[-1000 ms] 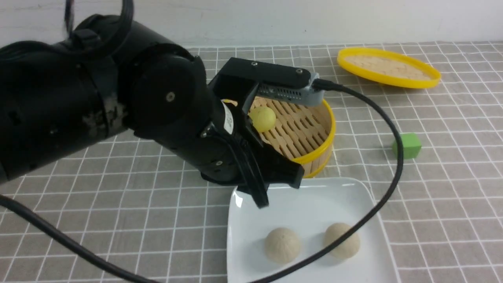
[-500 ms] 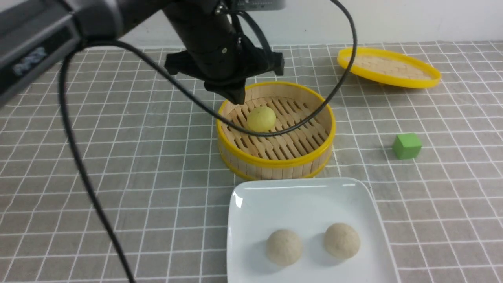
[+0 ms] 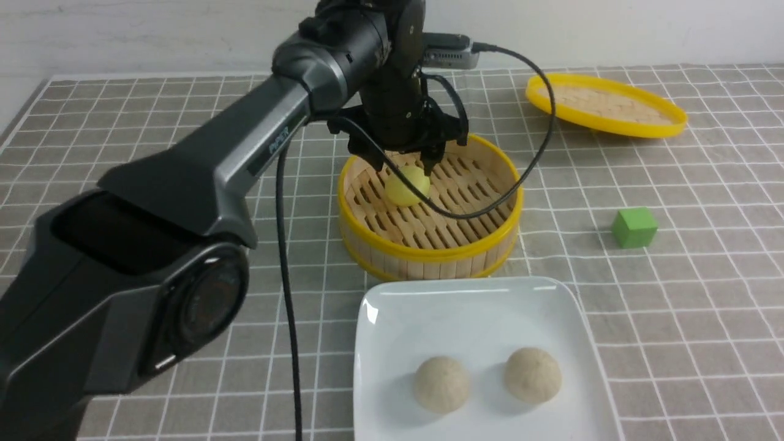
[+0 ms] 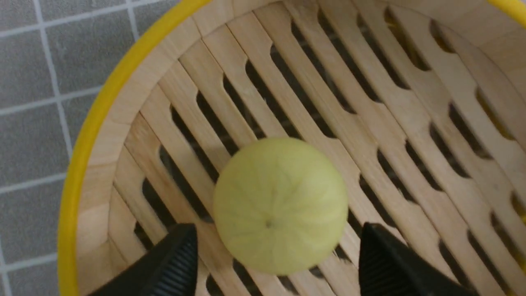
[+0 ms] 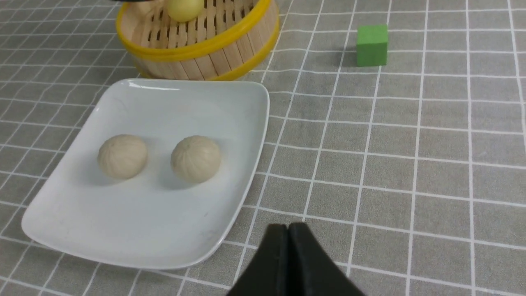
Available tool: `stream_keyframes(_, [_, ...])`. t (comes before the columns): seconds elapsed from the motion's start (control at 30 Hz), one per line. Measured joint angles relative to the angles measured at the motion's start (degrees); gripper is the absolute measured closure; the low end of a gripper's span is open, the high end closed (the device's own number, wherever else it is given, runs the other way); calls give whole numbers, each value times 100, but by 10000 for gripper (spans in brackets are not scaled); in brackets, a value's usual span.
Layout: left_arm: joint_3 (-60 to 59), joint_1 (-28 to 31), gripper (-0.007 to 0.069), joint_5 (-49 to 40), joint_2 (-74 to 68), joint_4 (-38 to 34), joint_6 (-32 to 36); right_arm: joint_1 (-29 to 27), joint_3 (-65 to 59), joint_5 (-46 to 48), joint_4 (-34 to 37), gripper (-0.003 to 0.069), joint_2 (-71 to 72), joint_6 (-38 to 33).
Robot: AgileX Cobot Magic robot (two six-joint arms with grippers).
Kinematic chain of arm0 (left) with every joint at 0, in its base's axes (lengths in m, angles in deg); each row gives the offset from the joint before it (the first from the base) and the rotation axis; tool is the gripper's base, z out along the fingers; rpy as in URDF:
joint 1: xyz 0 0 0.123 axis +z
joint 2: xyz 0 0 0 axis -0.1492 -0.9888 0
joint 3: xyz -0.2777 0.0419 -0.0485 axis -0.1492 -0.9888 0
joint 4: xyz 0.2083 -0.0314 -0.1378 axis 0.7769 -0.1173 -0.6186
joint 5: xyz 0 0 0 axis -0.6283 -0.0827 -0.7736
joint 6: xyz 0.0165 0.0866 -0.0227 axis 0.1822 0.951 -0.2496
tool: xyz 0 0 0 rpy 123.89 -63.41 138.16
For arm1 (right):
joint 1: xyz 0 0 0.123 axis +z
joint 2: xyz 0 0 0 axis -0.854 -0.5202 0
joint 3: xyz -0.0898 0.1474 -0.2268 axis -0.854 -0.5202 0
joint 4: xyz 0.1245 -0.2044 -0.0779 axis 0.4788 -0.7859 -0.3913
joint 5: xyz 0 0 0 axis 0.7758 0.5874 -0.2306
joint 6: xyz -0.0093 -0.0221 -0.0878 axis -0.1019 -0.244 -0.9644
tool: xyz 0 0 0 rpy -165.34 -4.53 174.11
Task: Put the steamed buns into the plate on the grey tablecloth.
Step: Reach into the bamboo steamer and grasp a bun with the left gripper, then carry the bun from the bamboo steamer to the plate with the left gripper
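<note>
Left claw newly astride yellow-green bun

You are at a robot test bench dressed as a dining table. A grey tablecloth covers it, with a bare white wall at 12 o'clock. Kitchen props stand on it: a bamboo steamer at centre, a yellow-rimmed lid at 1 o'clock, a white plate at 6 o'clock. A green cube at 3 o'clock and a cabled robot arm reaching in from 8 o'clock say lab.

Plain wall across the back (off-white), pale tabletop strip at left, even light
</note>
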Motion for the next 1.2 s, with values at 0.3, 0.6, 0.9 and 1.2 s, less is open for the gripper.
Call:
stream_keyframes(0.3, [19, 0, 360, 264, -416, 18, 0, 0, 0, 7, -188, 656, 0, 0])
stream_keyframes(0.6, [5, 0, 601, -450, 407, -134, 248, 0, 0, 7, -187, 652, 0, 0])
stream_keyframes(0.9, [-1560, -126, 601, -455, 2707, -1397, 933, 0, 0, 36, -333, 647, 0, 0])
stream_keyframes(1.2, [-4614, -760, 596, -193, 3641, -1599, 1233, 0, 0, 87, -349, 647, 0, 0])
